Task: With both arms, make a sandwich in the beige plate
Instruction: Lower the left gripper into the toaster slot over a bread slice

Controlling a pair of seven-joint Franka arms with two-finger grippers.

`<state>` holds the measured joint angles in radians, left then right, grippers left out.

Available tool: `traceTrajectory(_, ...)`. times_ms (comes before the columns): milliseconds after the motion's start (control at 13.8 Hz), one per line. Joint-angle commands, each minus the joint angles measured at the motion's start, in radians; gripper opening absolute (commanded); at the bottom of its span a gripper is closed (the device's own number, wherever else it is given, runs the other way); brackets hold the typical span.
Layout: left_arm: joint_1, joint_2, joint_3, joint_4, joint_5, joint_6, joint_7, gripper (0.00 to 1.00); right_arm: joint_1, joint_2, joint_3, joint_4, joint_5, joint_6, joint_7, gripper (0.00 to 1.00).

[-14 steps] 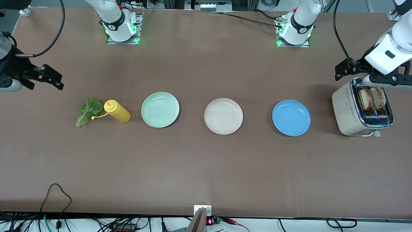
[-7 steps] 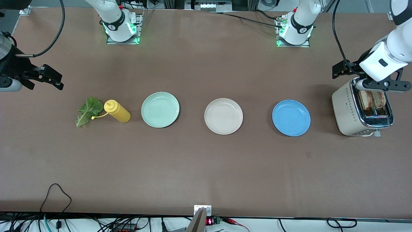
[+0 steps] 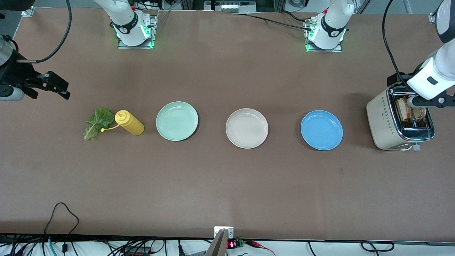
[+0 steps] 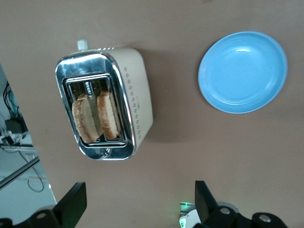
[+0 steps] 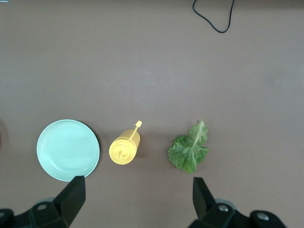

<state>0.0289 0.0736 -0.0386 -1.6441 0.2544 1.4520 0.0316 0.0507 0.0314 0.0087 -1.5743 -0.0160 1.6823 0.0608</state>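
L gripper (image 3: 421,101) hangs right over cream two-slot toaster (image 3: 387,121), jaws wide, empty; two toasted brown bread slices (image 4: 97,117) stand upright in slots, directly below. Round beige plate (image 3: 247,128) mid tabletop, bare. R gripper (image 3: 53,85) waits, jaws wide, near green lettuce leaf (image 3: 96,122).

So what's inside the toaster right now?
Two toasted bread slices stand upright in the toaster, one per slot. Their lower parts are hidden inside the slots. The open left gripper hovers above, holding nothing.

White arms (image 3: 432,76) with black joint bands, cables and green-lit bases.
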Motion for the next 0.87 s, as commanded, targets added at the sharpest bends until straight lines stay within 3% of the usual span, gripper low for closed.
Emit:
traceTrajectory(0, 0.071, -0.017, 0.0, -0.11, 0.022, 0.124, 0.036, 1.0, -0.006, -0.001, 0.002, 0.005, 0.007, 0.005, -0.016, 1.0)
traceTrajectory(725, 0.241, -0.046, -0.001, -0.491, 0.074, 0.689, 0.045, 1.0, -0.006, 0.001, 0.001, 0.005, 0.007, 0.005, -0.016, 1.0)
traceTrajectory(797, 0.249, -0.049, 0.0, -0.512, 0.074, 0.709, 0.045, 0.94, -0.006, 0.001, 0.002, 0.005, 0.007, 0.005, -0.016, 1.0)
